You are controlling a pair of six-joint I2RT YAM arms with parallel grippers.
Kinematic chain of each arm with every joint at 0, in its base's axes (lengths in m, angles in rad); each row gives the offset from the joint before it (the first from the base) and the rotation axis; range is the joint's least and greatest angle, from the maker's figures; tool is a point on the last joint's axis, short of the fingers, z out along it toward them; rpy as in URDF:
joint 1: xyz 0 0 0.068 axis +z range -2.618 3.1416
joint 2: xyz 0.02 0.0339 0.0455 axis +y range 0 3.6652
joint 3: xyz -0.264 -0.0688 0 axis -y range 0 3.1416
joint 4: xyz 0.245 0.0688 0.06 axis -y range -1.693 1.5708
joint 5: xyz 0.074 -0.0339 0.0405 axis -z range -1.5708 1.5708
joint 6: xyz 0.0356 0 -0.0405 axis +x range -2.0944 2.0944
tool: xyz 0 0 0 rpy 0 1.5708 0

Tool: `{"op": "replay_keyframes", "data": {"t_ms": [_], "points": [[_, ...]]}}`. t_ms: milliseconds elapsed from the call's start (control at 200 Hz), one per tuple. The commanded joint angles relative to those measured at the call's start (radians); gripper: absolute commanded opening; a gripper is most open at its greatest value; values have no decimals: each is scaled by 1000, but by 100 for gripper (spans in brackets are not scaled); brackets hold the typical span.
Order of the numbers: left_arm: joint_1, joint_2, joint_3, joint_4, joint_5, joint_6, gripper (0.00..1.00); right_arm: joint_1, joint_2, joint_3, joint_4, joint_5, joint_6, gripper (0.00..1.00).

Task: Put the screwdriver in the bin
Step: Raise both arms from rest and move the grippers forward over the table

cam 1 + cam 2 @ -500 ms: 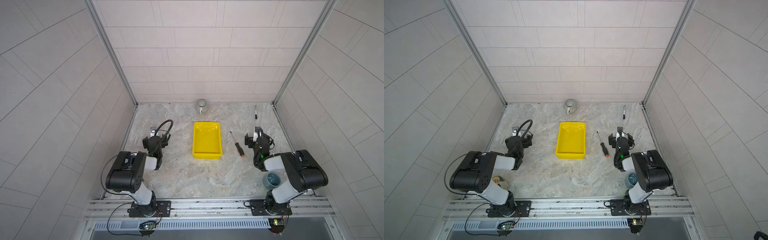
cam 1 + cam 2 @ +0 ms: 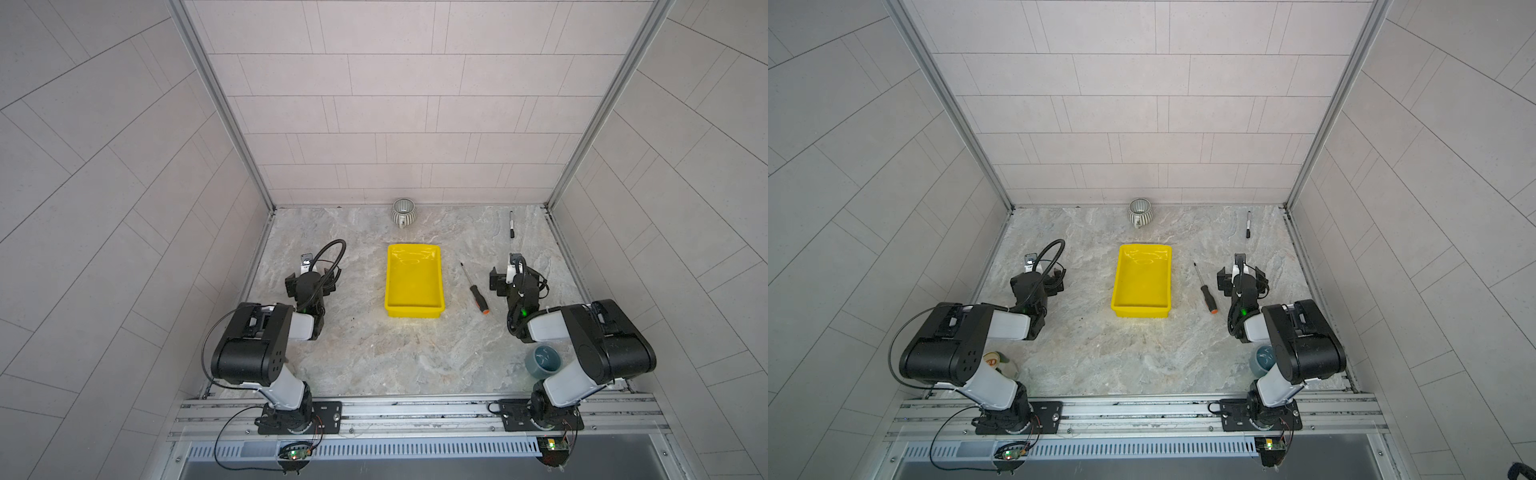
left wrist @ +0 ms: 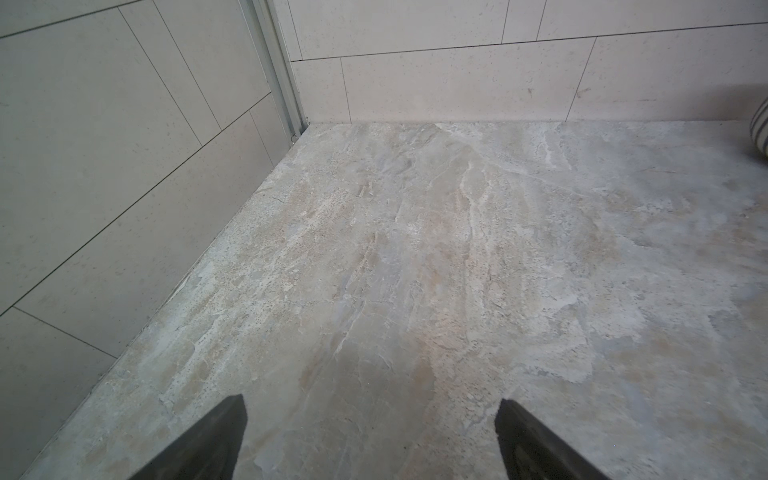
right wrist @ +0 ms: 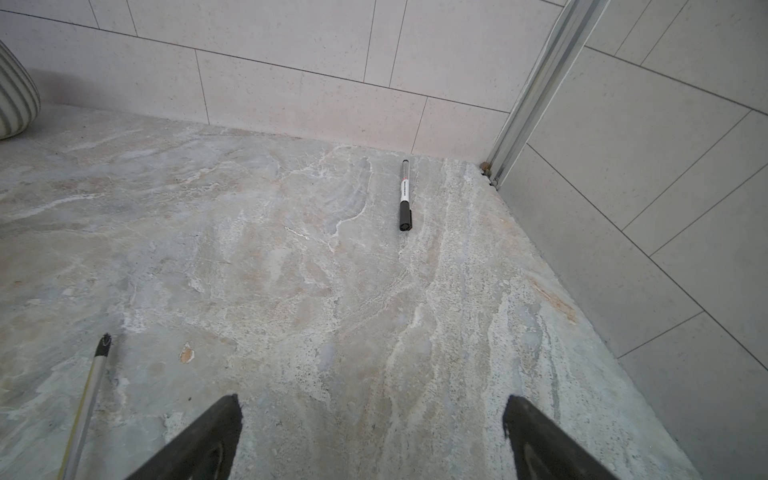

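The screwdriver [image 2: 473, 287] (thin silver shaft, black handle, orange butt) lies flat on the mottled grey stone-look surface [image 2: 374, 357]. It is just right of the bin [image 2: 414, 308] and not touching it, with its tip pointing toward the back edge. The bin is a glossy yellow rectangular tray with a rolled rim, sitting near the surface's middle. The right gripper [image 4: 371, 401] is just right of the screwdriver, its dark wedge-shaped fingers spread wide, released. The left gripper [image 3: 370, 401] is spread wide too, over bare surface toward the left edge. A ribbed grey-white mug [image 2: 403, 212] stands at the back edge, a slim black marker [image 2: 510, 225] lies near the back right corner, and a round blue-grey cup [image 2: 542, 360] sits near the front right corner.
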Motion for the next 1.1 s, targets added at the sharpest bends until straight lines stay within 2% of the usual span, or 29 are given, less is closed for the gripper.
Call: {"op": "replay_keyframes", "data": {"t_ms": [0, 635, 751, 816, 876, 966, 1031, 1096], "points": [[3, -7, 10, 8, 1, -15, 100, -1, 5, -6, 13, 1, -9, 99], [5, -6, 9, 10, 2, -16, 100, -2, 5, -3, 4, 1, -3, 100], [5, -14, -14, 46, 53, 6, 100, -3, 5, 1, -3, -2, 0, 99], [-1, -56, -34, 57, 46, 11, 100, -1, 4, -18, 33, 4, -11, 100], [-17, -171, -26, -60, 27, 17, 100, 25, -34, -54, 82, 111, -7, 99], [-66, -373, 86, -433, -14, -43, 100, 104, -214, -92, -13, 241, -29, 99], [-127, -474, 181, -665, -47, -101, 100, 182, -368, -49, -243, 300, -35, 100], [-237, -540, 240, -835, -123, -103, 100, 252, -501, 57, -589, 351, 12, 99]]}}
